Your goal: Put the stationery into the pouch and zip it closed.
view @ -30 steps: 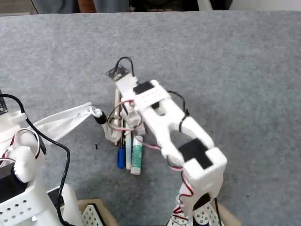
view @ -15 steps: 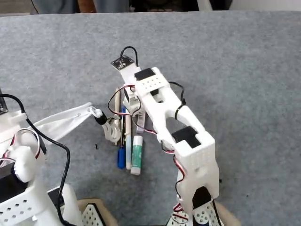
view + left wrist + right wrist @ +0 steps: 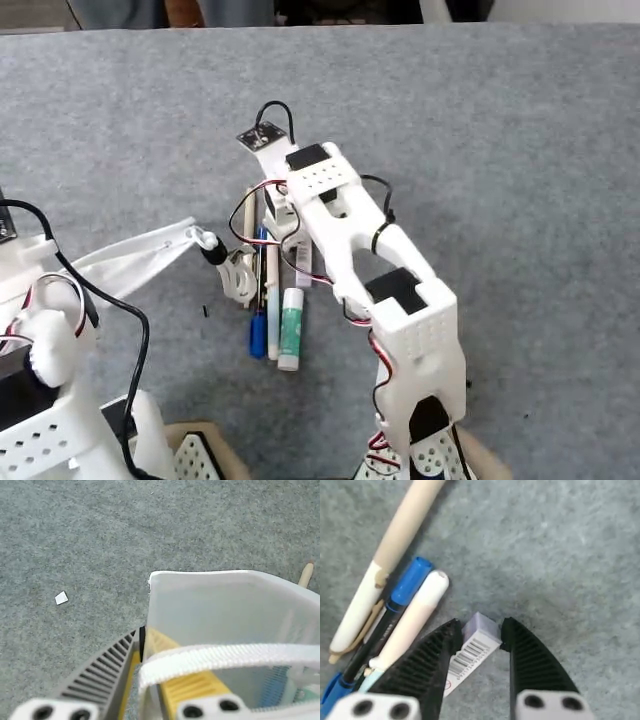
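Progress early, by the look of things: no item lies in the pouch (image 3: pixel 130 262), and its zip is not yet drawn. The left gripper (image 3: pixel 142 640) holds the pouch off to one side of the stationery, jaws pinching its open edge. The right gripper (image 3: pixel 481 630) stands over the cluster on the grey table (image 3: pixel 500 150), jaws closed against either side of a small labelled eraser (image 3: pixel 472 647) that rests on the surface. Just beside it lie a white pen (image 3: pixel 415 620), a blue pen (image 3: pixel 402 587), a beige pen (image 3: pixel 395 545) and a glue stick (image 3: pixel 291 328). All five items remain to be loaded, then the zip closed.
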Robot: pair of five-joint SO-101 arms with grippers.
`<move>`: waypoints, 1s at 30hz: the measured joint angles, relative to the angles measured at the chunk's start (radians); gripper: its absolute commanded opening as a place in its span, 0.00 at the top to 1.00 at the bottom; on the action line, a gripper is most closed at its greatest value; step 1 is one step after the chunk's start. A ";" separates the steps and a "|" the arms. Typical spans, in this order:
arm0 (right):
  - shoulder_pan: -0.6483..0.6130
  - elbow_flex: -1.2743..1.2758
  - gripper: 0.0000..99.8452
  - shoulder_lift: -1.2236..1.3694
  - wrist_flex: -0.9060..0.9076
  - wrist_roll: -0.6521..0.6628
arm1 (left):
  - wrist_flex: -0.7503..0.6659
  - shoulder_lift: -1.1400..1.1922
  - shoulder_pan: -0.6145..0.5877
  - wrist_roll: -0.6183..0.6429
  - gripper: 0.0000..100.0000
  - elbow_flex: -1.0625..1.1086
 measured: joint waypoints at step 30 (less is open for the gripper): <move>0.000 -0.523 0.99 -0.012 0.443 -0.034 | 0.011 0.015 0.000 0.000 0.97 -0.005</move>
